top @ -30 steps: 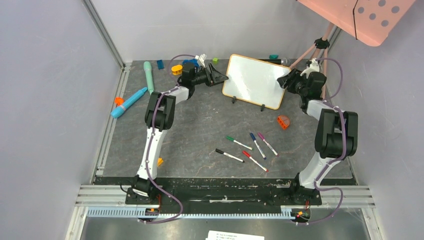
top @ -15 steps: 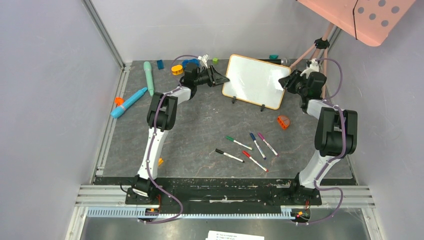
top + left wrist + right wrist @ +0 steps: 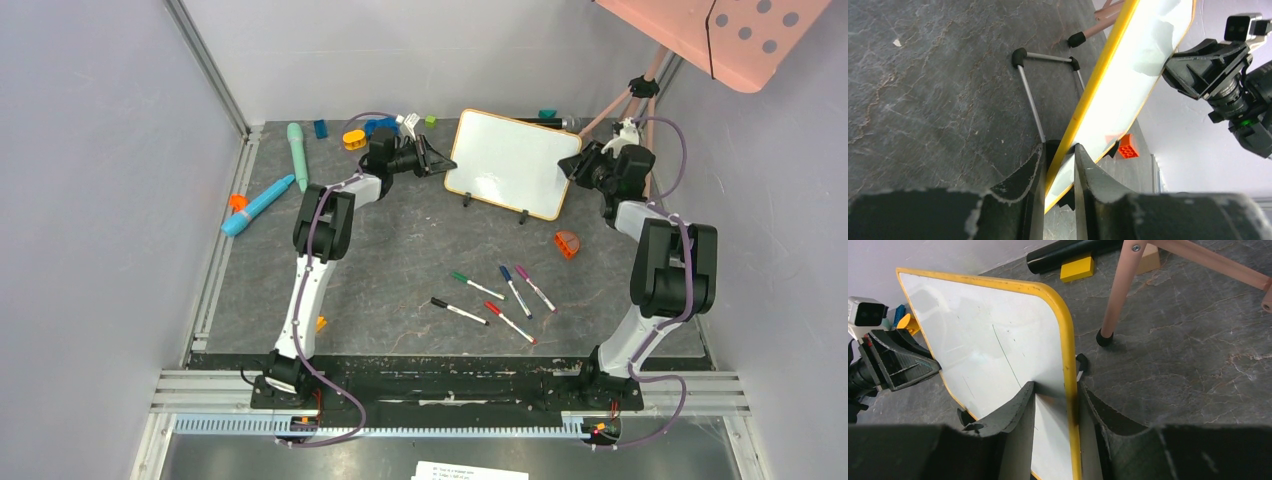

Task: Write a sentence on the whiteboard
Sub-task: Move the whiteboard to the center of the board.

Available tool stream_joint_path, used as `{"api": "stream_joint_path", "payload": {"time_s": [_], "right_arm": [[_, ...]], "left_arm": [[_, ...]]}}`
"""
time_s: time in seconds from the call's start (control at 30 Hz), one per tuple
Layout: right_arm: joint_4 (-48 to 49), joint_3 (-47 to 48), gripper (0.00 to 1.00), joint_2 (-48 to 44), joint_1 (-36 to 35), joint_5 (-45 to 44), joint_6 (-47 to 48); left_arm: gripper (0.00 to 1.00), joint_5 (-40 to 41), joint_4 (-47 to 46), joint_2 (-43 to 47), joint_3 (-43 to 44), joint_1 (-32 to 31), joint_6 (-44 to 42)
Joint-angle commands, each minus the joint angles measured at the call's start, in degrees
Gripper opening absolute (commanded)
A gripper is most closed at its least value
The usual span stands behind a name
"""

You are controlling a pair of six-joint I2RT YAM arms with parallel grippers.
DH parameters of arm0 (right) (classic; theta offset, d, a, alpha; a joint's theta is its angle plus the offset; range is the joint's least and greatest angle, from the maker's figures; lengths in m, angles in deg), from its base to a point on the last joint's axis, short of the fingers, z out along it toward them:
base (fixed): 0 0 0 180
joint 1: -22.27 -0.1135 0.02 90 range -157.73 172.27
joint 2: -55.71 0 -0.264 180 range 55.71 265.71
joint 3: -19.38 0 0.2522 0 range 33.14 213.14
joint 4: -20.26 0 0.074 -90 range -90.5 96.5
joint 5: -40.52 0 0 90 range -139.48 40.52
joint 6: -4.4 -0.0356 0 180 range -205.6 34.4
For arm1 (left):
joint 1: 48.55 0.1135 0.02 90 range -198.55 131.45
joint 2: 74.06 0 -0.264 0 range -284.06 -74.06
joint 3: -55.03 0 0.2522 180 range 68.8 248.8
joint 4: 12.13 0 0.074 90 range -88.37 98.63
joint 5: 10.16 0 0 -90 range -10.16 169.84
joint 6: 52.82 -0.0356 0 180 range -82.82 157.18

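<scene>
The whiteboard (image 3: 510, 160) stands on its little feet at the back of the table, white face toward the arms. My left gripper (image 3: 446, 165) is shut on its left edge; in the left wrist view the yellow-looking frame (image 3: 1088, 100) runs between the fingers of that gripper (image 3: 1060, 165). My right gripper (image 3: 572, 164) is shut on the right edge, one finger on the white face (image 3: 988, 340) and one behind the frame, seen at the gripper (image 3: 1055, 400). The sentence is out of view: the face carries only faint thin lines.
Several markers (image 3: 510, 322) lie on the table's near middle. An orange brick (image 3: 567, 243) sits by the right arm. Two teal tubes (image 3: 258, 204) lie at the left. A pink dotted panel (image 3: 720, 35) on a tripod, its leg (image 3: 1118, 290) near the board, stands back right.
Both grippers have closed onto the whiteboard's side edges. The board has stayed in place between them.
</scene>
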Motion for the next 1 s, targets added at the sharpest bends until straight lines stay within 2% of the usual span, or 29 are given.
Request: {"api": "stream_joint_path", "payload": {"time_s": [0.0, 0.2, 0.37, 0.57, 0.97], "right_arm": [[-0.23, -1.12, 0.26, -2.05, 0.30, -0.98, 0.49], [-0.62, -1.78, 0.13, -2.14, 0.05, 0.24, 0.61], [-0.87, -2.60, 0.00, -1.97, -0.61, 1.04, 0.00], [-3.28, -2.16, 0.00, -1.41, -2.29, 2.68, 0.14], [4.58, -11.64, 0.00, -6.29, -6.18, 5.07, -2.92]], "left_arm": [[0.21, -1.38, 3.78, 4.92, -2.19, -0.48, -5.32], [0.04, -1.01, 6.18, 7.13, -4.36, -0.54, -8.52], [0.02, -0.33, 7.83, 10.70, -8.86, -0.46, -12.90], [0.02, 1.74, 9.78, 16.78, -16.85, -0.24, -18.55], [0.02, 3.49, 7.28, 30.36, -35.34, 2.00, -21.92]]}}
